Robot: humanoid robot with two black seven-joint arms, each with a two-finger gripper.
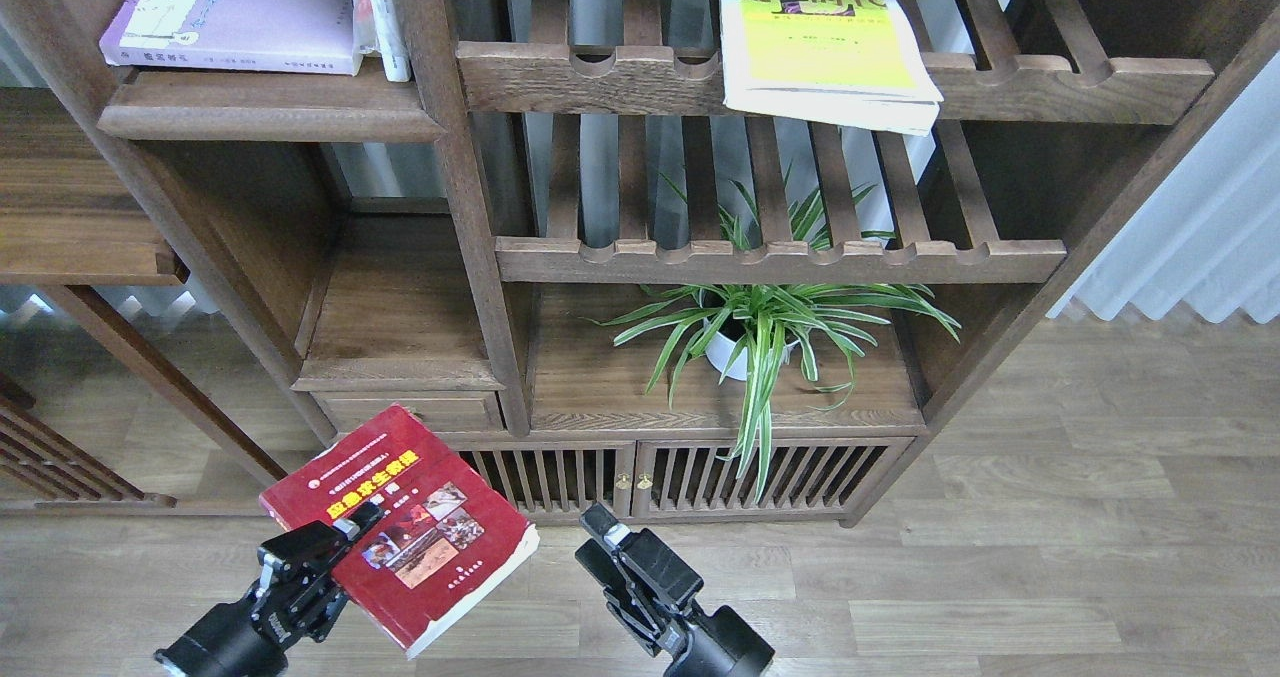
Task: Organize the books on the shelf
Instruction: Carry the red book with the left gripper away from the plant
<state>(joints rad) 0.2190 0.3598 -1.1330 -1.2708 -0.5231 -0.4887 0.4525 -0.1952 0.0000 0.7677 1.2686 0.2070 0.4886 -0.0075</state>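
Note:
My left gripper [345, 535] is shut on the red book [400, 522], gripping its left edge and holding it tilted, low in front of the bookcase. The pale lavender-white book [235, 12] lies flat on the solid dark-brown shelf [270, 107] at upper left. The yellow-green book [820, 42] lies on the upper slatted rack [600, 77], its corner hanging over the front rail. My right gripper [600, 527] is empty, to the right of the red book; its fingers cannot be told apart.
Thin upright white books [380, 12] stand beside the lavender book. A potted spider plant [760, 332] sits on the lower board under a second slatted rack [780, 257]. A vertical post [460, 187] divides the bays. A small cabinet [400, 342] stands below the solid shelf.

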